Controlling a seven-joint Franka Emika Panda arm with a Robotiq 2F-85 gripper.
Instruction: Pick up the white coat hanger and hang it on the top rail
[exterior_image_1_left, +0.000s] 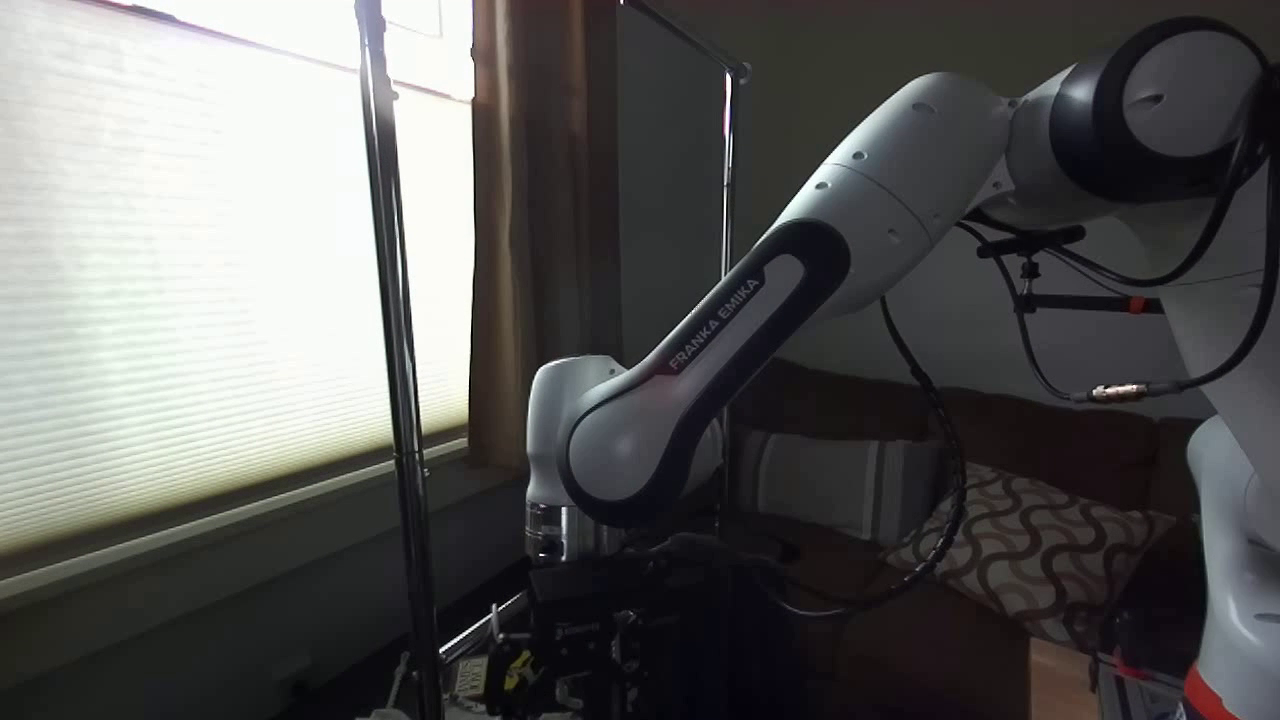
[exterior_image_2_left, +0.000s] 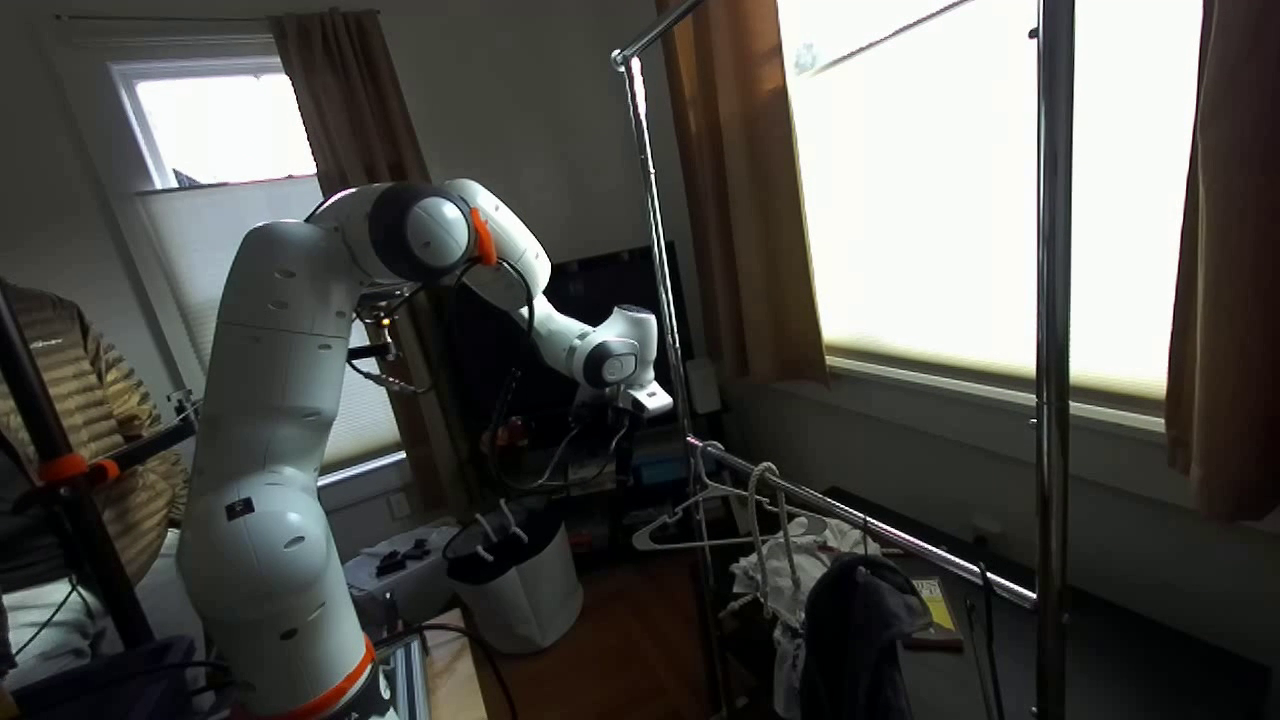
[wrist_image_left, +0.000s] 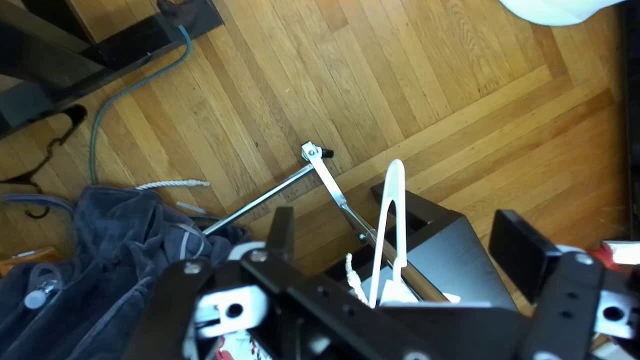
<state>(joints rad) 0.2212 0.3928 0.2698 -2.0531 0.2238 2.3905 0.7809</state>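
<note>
The white coat hanger (exterior_image_2_left: 690, 545) is in an exterior view, its hook at the far end of the rack's low bar (exterior_image_2_left: 870, 525). In the wrist view the hanger (wrist_image_left: 396, 180) is seen nearly end-on, between the fingers. My gripper (wrist_image_left: 400, 237) is open, with one black finger on each side of the hanger, apart from it. Part of the hanger is hidden behind the gripper body. In both exterior views the gripper is dark and its fingers are hard to make out. The top rail (exterior_image_2_left: 660, 27) is high above the arm's wrist; part of it also shows here (exterior_image_1_left: 685, 37).
A rope-like hanger (exterior_image_2_left: 762, 500), white cloth (exterior_image_2_left: 800, 560) and a dark garment (exterior_image_2_left: 860, 630) hang along the low bar. Upright poles (exterior_image_2_left: 1053, 300) stand at the rack's ends. A fabric basket (exterior_image_2_left: 520, 590) stands on the floor. A window and curtain (exterior_image_2_left: 735, 200) are behind the rack.
</note>
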